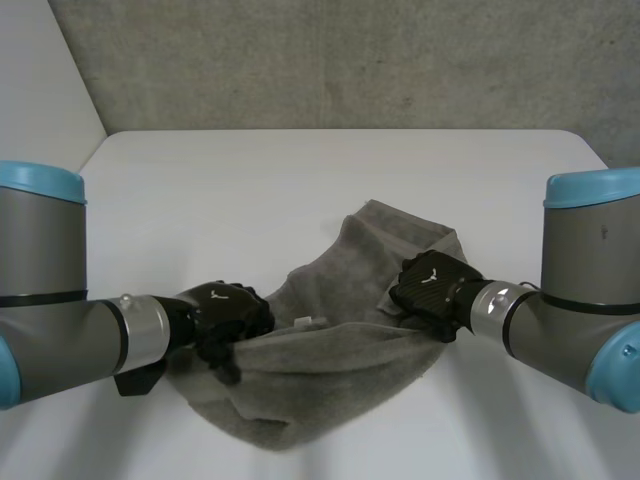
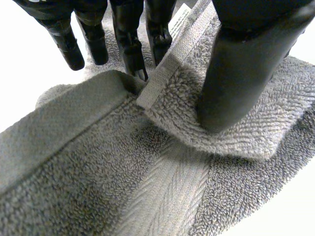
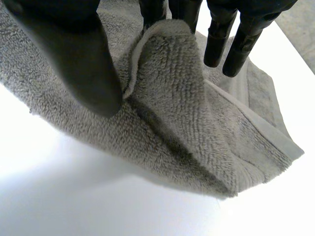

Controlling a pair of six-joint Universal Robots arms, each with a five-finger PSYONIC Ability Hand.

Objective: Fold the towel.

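Grey towel (image 1: pixel 345 300) bunched on white table (image 1: pixel 250 180), left hand (image 1: pixel 225 312) at its left corner, right hand (image 1: pixel 432 282) at right edge. Left wrist view: thumb (image 2: pixel 236 73) and fingers (image 2: pixel 129 44) pinch hemmed corner; white label (image 2: pixel 181 14) there, text unreadable. Right wrist view: fingers (image 3: pixel 215 39) and thumb pinch a raised fold.

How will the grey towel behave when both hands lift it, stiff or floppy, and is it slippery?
Probably floppy: the towel droops in soft folds between the left hand and the right hand. Its looped pile looks rough, so it should hardly slip from a pinch.
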